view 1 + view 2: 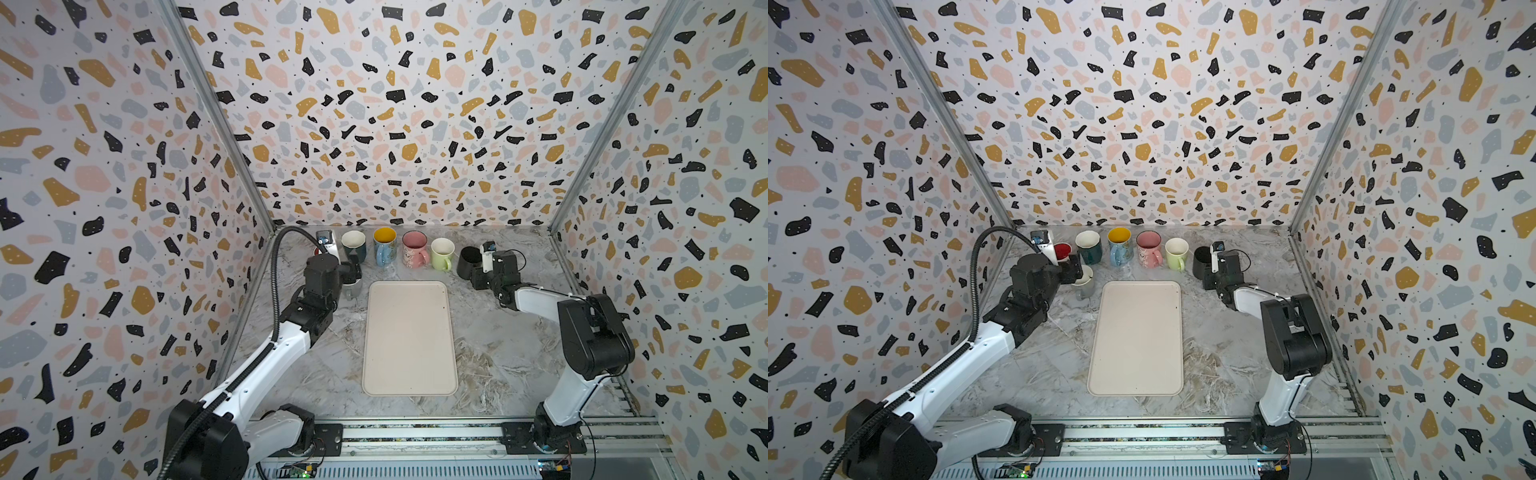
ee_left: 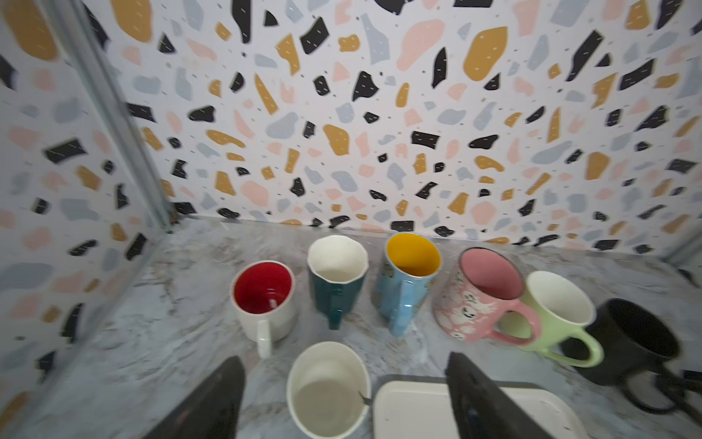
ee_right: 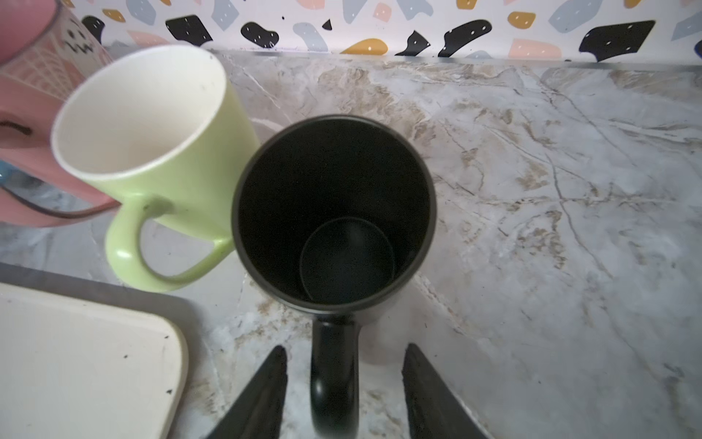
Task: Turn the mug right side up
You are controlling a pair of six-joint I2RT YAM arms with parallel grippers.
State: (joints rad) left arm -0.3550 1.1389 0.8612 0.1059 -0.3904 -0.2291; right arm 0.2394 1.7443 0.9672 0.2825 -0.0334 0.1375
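Note:
A pale grey-white mug (image 2: pixel 328 391) stands upright, mouth up, on the marble top beside the tray's far left corner; a top view shows it too (image 1: pixel 1084 284). My left gripper (image 2: pixel 343 361) is open and is well above it, with both fingers clear of its wall. At the right end of the row a black mug (image 3: pixel 334 205) also stands upright, seen in a top view as well (image 1: pixel 468 259). My right gripper (image 3: pixel 345 349) is open, and the black handle (image 3: pixel 334 380) lies between its fingers with a gap on each side.
Along the back wall stand a red-lined white mug (image 2: pixel 264 292), a dark green mug (image 1: pixel 353 245), a blue mug (image 1: pixel 384 245), a pink mug (image 1: pixel 414 248) and a light green mug (image 1: pixel 442 253), all upright. A cream tray (image 1: pixel 409 338) lies mid-table.

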